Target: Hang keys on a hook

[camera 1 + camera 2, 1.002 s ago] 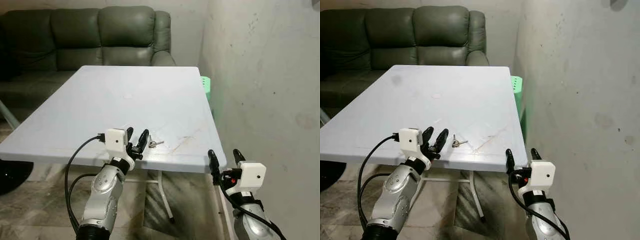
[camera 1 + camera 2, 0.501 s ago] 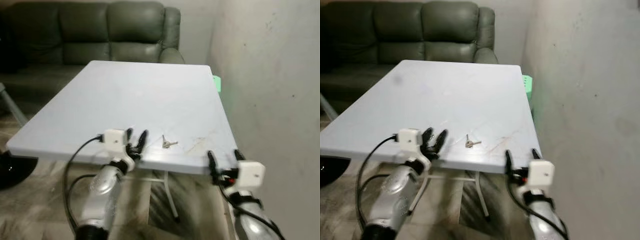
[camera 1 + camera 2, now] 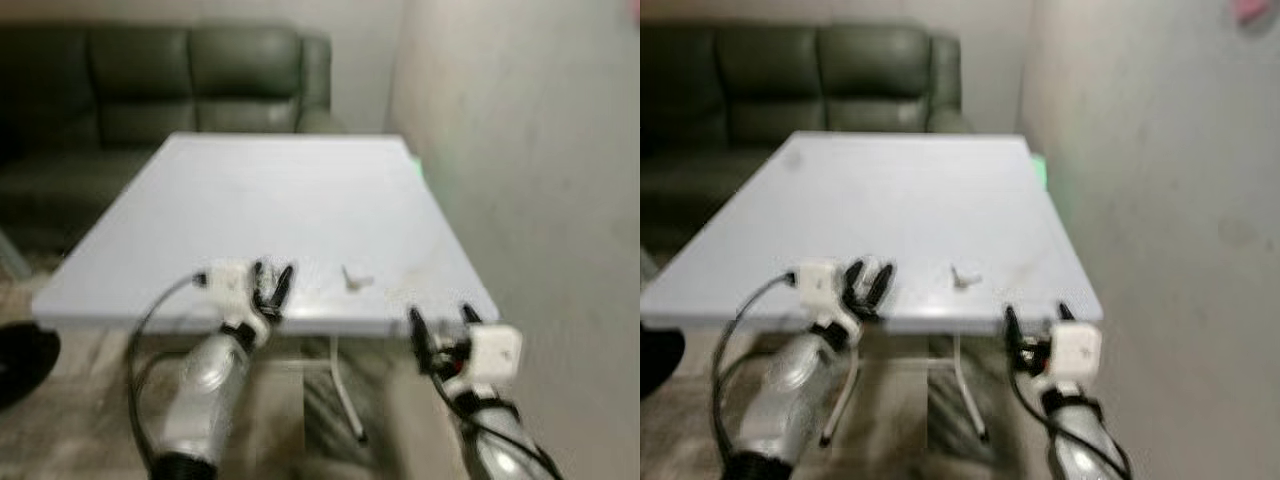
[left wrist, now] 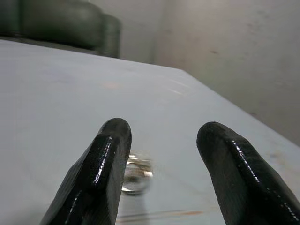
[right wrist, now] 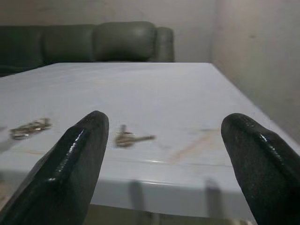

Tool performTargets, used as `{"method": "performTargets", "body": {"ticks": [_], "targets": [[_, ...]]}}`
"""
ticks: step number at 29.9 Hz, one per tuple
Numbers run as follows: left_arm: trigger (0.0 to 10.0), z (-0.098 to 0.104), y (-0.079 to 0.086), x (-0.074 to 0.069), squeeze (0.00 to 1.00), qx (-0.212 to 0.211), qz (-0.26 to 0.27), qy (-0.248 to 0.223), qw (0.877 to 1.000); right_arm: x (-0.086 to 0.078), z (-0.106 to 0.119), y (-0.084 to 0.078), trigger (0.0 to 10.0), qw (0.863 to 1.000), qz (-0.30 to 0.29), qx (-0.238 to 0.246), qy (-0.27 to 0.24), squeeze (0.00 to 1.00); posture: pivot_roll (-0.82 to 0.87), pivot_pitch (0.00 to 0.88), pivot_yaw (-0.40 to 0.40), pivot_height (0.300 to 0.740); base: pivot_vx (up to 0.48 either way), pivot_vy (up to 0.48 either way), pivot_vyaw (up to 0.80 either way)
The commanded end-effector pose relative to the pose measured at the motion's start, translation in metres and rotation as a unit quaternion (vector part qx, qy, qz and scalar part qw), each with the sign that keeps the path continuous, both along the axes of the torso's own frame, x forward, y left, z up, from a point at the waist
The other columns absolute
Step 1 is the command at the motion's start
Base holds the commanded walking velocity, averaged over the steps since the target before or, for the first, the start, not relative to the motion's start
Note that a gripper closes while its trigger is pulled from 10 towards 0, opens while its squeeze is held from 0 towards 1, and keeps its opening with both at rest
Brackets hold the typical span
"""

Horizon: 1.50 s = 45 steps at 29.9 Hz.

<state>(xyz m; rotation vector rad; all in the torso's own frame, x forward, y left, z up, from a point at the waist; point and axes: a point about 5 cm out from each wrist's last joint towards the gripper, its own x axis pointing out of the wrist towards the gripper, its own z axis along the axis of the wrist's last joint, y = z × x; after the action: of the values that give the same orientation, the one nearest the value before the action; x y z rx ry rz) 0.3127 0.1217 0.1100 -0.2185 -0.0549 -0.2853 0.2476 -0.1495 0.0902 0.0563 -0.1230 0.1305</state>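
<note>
Lying near the front edge of the pale table (image 3: 300, 190), the keys (image 3: 354, 279) rest flat on its surface, between the two arms and touched by neither. The left gripper (image 3: 272, 287) hovers over the table's front edge just beside them, its black fingers (image 4: 108, 159) spread apart with nothing between. The right gripper (image 3: 437, 320) hovers above the table edge, fingers also wide apart and empty. A dark green sofa (image 3: 160, 70) stands behind the table, a bare wall (image 3: 530, 150) to the right; the head views are blurred
</note>
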Motion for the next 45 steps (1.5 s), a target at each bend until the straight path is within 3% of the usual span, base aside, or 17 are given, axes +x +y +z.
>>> {"method": "performTargets", "body": {"ticks": [1,24,45], "targets": [[10.0,0.002,-0.008,0.0,0.0,0.0,-0.006,0.0,1.0,0.0,0.001,-0.008,10.0,1.0,-0.008,-0.01,0.0,0.0,-0.07,0.0,-0.002,0.74,0.0,0.0,0.0],[10.0,-0.001,-0.008,0.0,0.0,-0.008,-0.003,0.015,1.0,0.004,0.007,0.004,10.0,0.999,0.038,-0.035,-0.013,0.0,-0.06,0.0,-0.004,0.74,0.053,0.0,0.0],[10.0,-0.001,-0.008,0.001,0.0,-0.017,-0.002,0.019,1.0,0.005,0.007,0.005,10.0,0.999,0.041,-0.031,-0.011,0.0,-0.07,0.0,-0.002,0.74,0.0,0.368,0.0]]}}
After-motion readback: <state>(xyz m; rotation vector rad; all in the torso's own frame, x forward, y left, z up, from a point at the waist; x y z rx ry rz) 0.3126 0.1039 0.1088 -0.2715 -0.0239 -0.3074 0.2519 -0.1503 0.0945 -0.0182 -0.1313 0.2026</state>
